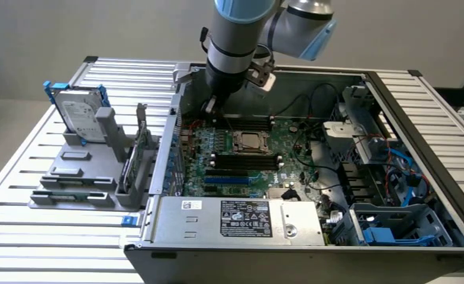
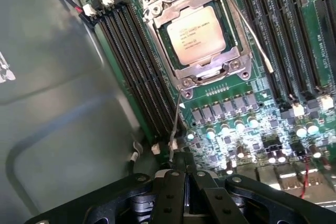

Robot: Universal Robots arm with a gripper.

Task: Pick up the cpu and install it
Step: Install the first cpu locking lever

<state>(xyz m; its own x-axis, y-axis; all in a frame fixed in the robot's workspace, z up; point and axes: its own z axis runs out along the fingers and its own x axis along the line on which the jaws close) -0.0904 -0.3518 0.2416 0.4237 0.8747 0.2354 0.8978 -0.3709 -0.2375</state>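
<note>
- One robot arm reaches down into the open computer case, at the edge of the motherboard on the exterior view's left.
- One gripper: in the wrist view its dark fingers are pressed together, and the gripper hangs just above the board with no chip between them.
- One cpu: the small square chip with a dull silver top lies flat inside the socket near the middle of the motherboard, apart from the gripper. In the wrist view, the cpu is bordered on all four sides by the socket's metal frame.
- Two thin metal levers at the socket: one lever runs along one side of the frame, and the other lever extends from a frame corner to just beside the gripper tips. Contact there cannot be told.
- Two banks of dark memory slots flank the socket, one on each side.
- One case, lying open on the slatted table, contains the motherboard, one power supply and loose cables.
- One grey fixture beside the case holds one upright hard drive with a blue bracket.
</note>
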